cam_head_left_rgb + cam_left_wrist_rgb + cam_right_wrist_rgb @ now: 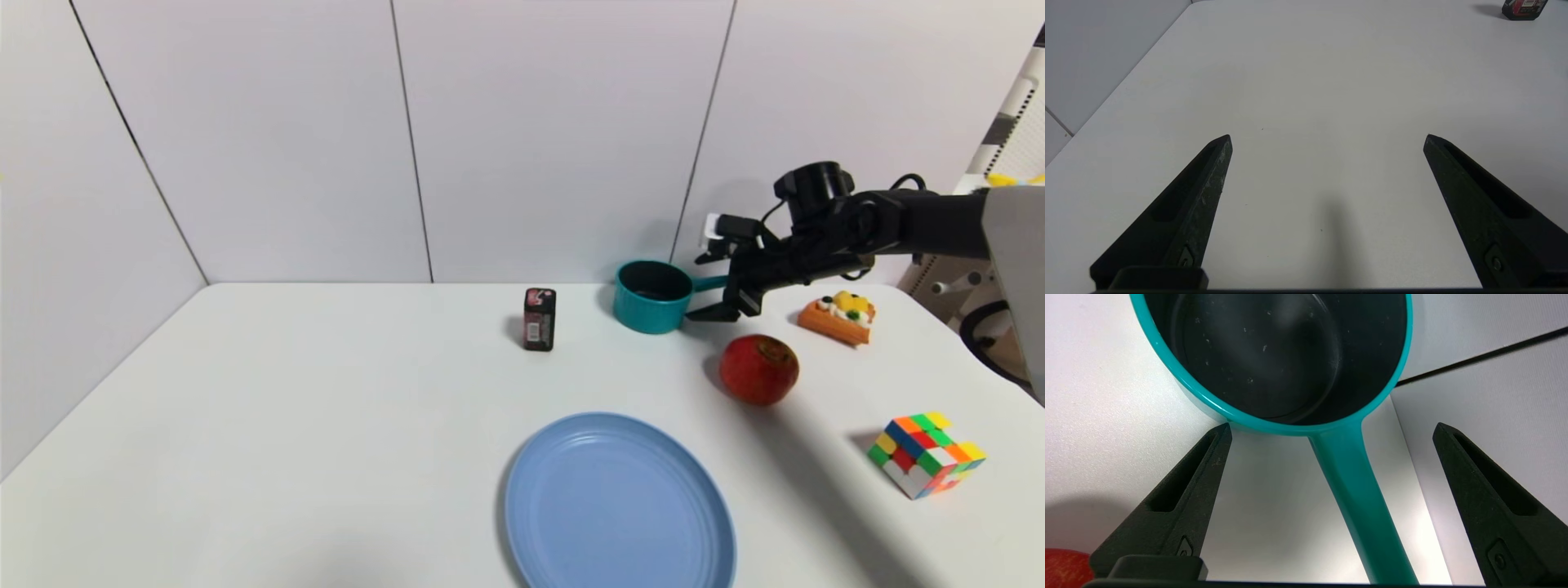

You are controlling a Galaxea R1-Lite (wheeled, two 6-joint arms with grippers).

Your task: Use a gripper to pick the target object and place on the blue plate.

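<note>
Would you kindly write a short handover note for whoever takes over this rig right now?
Right gripper: open, straddling the teal saucepan's handle at the table's back, not yet closed.
Left gripper: open, parked over bare table.
Teal saucepan: upright on the table, near the back wall.
Blue plate: empty, at the front.
Done: approach.
Left: close on the handle, lift, carry past the apple, set on the plate.

Right claw [1331,428] reaching forward, fingers spread wide, left claw [1327,139] hovering low, likewise spread
</note>
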